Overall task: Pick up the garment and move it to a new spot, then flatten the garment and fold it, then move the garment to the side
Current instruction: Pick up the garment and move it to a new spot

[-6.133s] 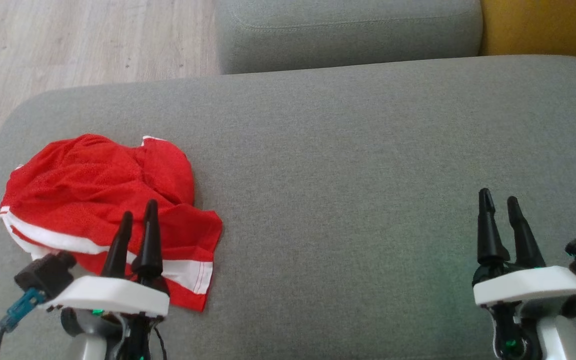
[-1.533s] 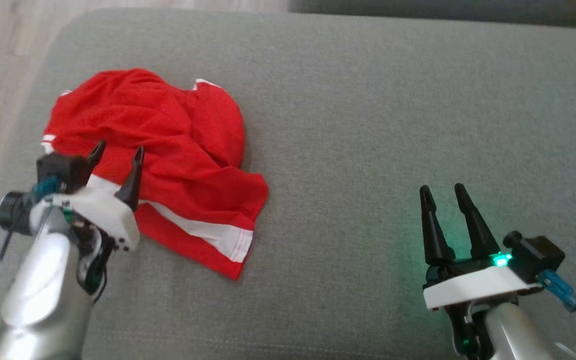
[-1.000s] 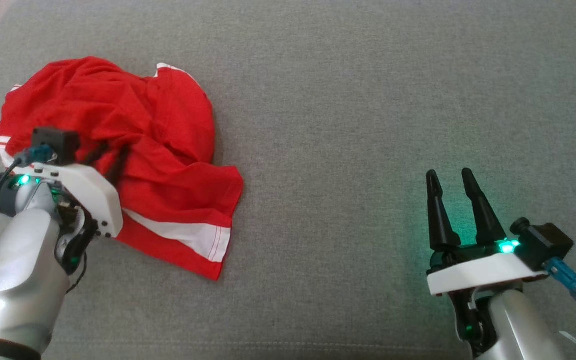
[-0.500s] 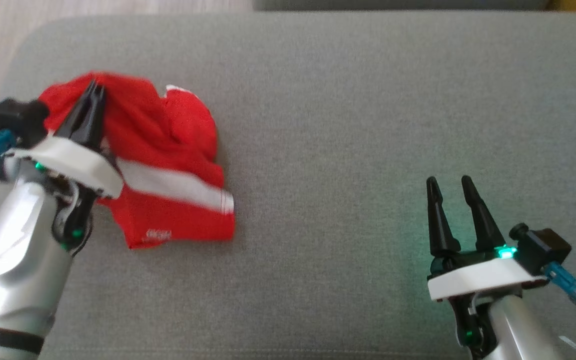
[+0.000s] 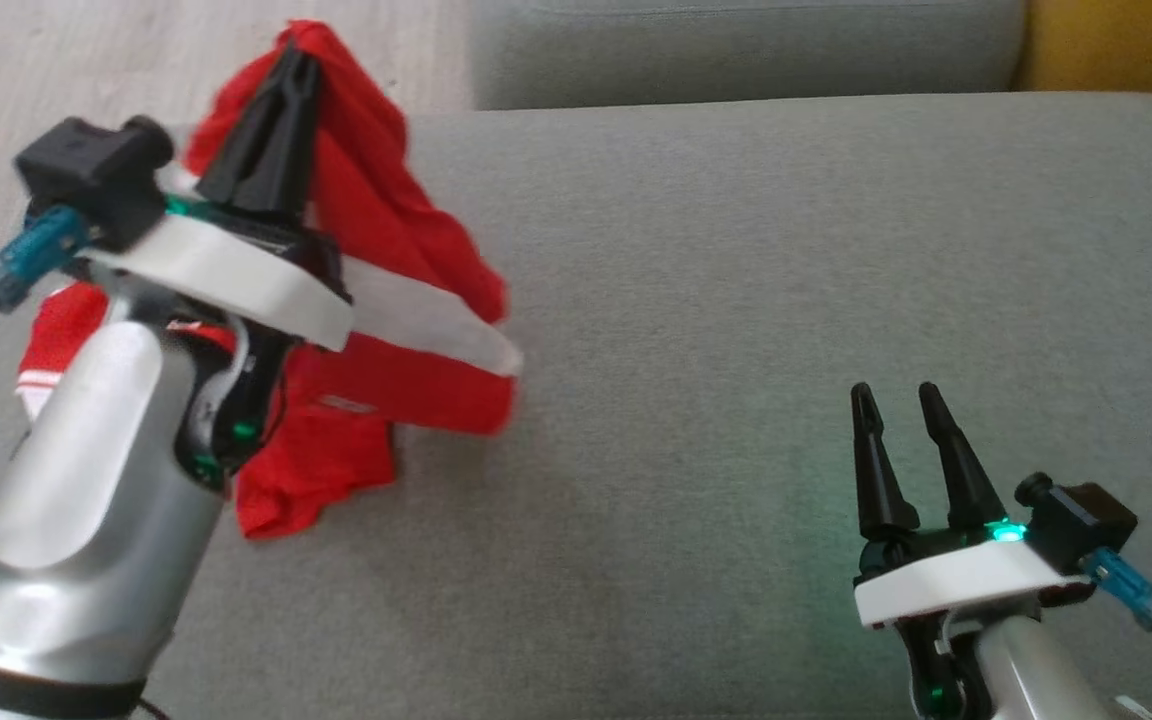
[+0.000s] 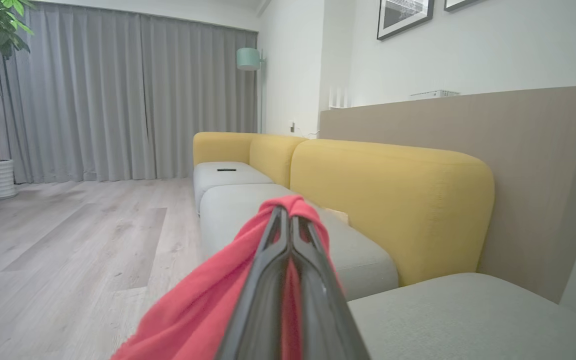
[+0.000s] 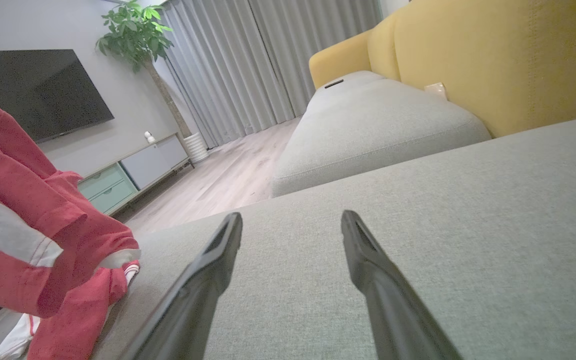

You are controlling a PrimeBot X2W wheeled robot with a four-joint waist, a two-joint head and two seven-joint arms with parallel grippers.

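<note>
Pick-up step: the left gripper (image 5: 294, 62), clamped on the red garment (image 5: 381, 205), held it above the sofa cushion (image 5: 786, 300) while the right gripper (image 5: 893, 395) stood wide and empty; carrying it to a new spot seemed due next.

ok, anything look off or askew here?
Nothing damaged. The red garment hangs bunched from the shut left gripper, lopsided, its lower end apparently resting on the grey sofa seat. The right gripper is open, holding nothing.
</note>
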